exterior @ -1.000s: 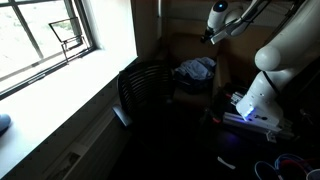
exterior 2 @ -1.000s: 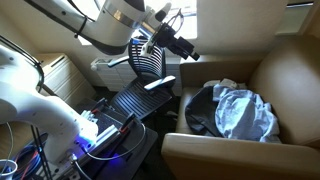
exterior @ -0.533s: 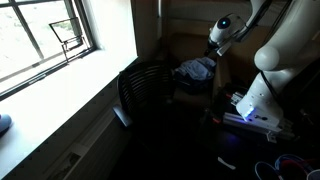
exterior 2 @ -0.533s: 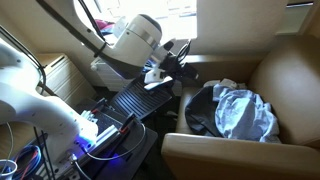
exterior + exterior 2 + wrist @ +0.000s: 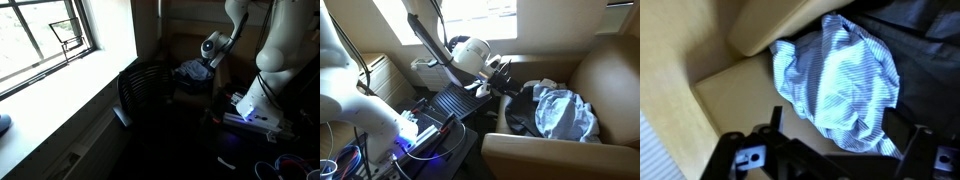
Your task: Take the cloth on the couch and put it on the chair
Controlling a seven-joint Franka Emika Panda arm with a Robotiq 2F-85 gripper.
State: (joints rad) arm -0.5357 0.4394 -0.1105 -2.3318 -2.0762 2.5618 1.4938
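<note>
A crumpled light-blue striped cloth (image 5: 566, 112) lies on the seat of the tan couch (image 5: 545, 156); it also shows in an exterior view (image 5: 196, 68). In the wrist view the cloth (image 5: 840, 80) fills the middle, ahead of my gripper (image 5: 843, 122), whose dark fingers (image 5: 774, 124) stand wide apart on either side of it. The gripper (image 5: 508, 86) is open and empty, hovering at the couch's edge just beside the cloth, also seen in an exterior view (image 5: 209, 49). The black slatted chair (image 5: 458, 100) stands next to the couch, and shows in an exterior view (image 5: 146, 90).
A dark garment or cushion (image 5: 519, 116) lies under the cloth. The robot's base with blue light (image 5: 248, 110) and cables stands beside the chair. A window (image 5: 45, 35) and its white sill run along one wall. The couch's arms (image 5: 710, 50) hem in the seat.
The arm has swung down from above the chair toward the couch seat, so the gripper is now low and close to the cloth. The cloth has not moved.
</note>
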